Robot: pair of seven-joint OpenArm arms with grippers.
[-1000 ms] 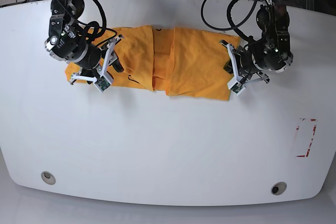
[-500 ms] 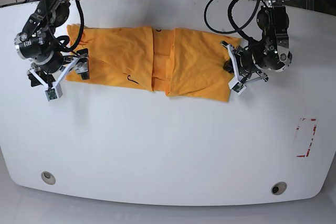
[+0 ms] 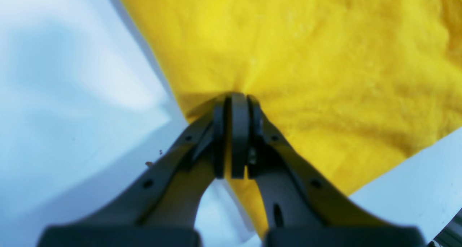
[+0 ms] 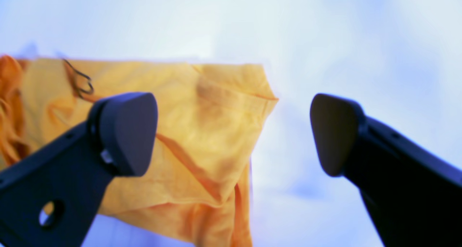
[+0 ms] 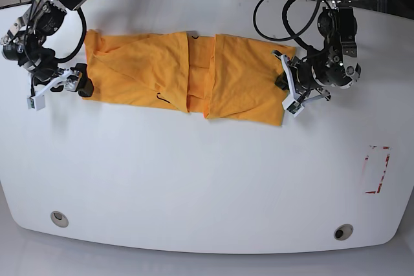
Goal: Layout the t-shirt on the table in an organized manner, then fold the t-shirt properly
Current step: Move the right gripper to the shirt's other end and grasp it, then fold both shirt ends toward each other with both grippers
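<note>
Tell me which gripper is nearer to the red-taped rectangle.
Left. The left gripper grips the orange-yellow cotton t-shirt on the red-taped rectangle side; the right gripper is across the table.

My table (image 5: 194,179) is a glossy white top with curved edges, carrying the orange-yellow t-shirt (image 5: 181,72), which lies spread lengthwise and bunched along the far side. Two round grey grommet holes (image 5: 59,218) sit near the front edge. A red-taped rectangle (image 5: 377,169) marks the surface, well apart from the shirt.
</note>
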